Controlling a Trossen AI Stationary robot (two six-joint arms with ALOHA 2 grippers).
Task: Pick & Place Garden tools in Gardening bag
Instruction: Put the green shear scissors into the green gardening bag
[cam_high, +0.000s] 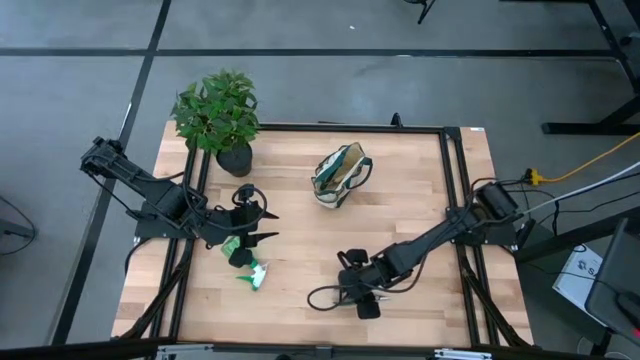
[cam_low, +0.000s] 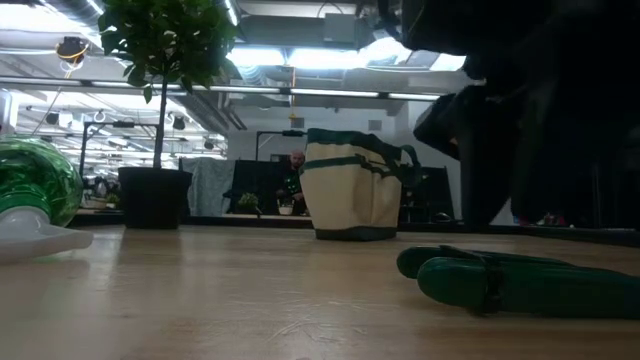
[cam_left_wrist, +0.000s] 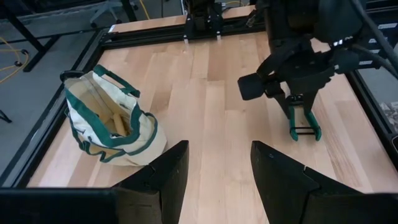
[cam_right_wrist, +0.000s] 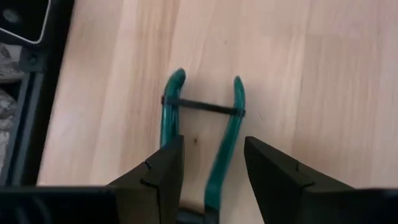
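Pruning shears (cam_right_wrist: 205, 134) cut off at the right wrist view's lower edge, blades unseen. Bag (cam_left_wrist: 112, 121) contents mostly hidden. Green bottle (cam_low: 35, 185) cropped at the low view's left edge.

The pale, smooth, matt wooden plank table (cam_high: 300, 215) carries a soft cream cloth tote with dark green trim (cam_left_wrist: 109, 121), glossy green-handled shears (cam_right_wrist: 205, 124) and a shiny translucent green plastic piece (cam_low: 35, 180).

No readable text, labels, brand names, numbers or signs appear in any view. The gardening bag (cam_high: 340, 176) shows plain cream panels with green trim and no lettering. A white sheet on the floor at about four o'clock carries marks too small to read.
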